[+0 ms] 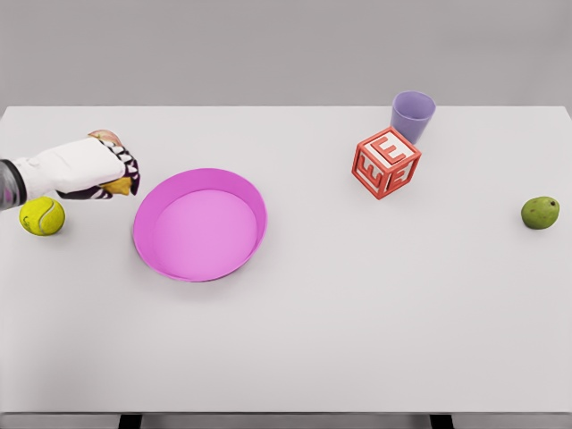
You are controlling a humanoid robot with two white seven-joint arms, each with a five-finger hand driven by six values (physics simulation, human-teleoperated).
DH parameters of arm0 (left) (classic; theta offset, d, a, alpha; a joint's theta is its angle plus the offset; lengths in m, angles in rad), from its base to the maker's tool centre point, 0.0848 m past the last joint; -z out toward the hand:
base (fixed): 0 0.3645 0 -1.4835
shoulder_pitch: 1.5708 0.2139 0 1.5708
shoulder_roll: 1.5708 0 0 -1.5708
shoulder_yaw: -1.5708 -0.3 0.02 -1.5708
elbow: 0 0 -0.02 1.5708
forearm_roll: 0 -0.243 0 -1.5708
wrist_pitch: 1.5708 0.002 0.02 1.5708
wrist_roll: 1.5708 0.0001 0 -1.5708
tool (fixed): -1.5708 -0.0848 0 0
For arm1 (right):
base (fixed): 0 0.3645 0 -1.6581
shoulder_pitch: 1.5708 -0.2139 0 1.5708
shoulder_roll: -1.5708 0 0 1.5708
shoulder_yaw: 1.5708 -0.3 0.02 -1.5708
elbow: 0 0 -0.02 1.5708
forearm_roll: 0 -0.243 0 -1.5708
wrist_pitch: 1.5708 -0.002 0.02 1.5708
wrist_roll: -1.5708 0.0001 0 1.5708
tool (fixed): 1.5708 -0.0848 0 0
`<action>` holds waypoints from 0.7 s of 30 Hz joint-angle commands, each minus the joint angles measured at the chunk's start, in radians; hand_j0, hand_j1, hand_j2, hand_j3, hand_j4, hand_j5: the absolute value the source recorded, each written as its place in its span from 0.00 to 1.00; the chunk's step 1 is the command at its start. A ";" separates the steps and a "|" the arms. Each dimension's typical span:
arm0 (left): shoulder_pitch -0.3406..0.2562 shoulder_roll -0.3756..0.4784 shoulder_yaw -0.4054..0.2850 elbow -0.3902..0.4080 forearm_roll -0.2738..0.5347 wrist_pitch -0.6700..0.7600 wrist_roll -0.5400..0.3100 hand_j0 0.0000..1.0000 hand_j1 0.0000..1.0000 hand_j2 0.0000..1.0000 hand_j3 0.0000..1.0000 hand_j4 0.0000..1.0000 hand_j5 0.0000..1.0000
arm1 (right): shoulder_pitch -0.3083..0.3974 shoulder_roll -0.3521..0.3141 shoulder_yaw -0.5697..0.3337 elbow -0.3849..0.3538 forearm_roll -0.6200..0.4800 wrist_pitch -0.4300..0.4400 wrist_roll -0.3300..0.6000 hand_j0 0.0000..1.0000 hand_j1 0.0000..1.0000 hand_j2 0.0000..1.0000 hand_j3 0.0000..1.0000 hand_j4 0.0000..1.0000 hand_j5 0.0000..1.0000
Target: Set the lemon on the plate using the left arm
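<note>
Red block [386, 163] lettered "E", tilted beside purple cup [412, 115], left hand [94, 167] curled around yellow lemon [119, 186], positioned just left of pink plate [152, 234].

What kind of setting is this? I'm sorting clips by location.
Likely a simulated tabletop test scene, not a real room: a plain white table against a blank grey backdrop, holding unrelated props such as a pink plate, a lettered block and a tennis ball.
</note>
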 commanded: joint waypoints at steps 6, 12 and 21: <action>0.000 -0.015 0.000 -0.045 0.002 0.003 0.001 0.46 0.46 0.46 0.46 0.46 0.46 | 0.000 0.000 0.000 0.001 0.000 0.000 0.000 1.00 1.00 1.00 1.00 1.00 1.00; 0.002 -0.041 0.000 -0.071 0.002 0.003 0.001 0.46 0.46 0.46 0.46 0.46 0.46 | 0.000 0.000 0.000 0.001 0.000 0.000 0.000 1.00 1.00 1.00 1.00 1.00 1.00; 0.018 -0.058 -0.002 -0.125 0.004 0.003 0.001 0.46 0.46 0.46 0.46 0.46 0.46 | 0.000 0.000 0.000 0.001 0.000 0.000 0.000 1.00 1.00 1.00 1.00 1.00 1.00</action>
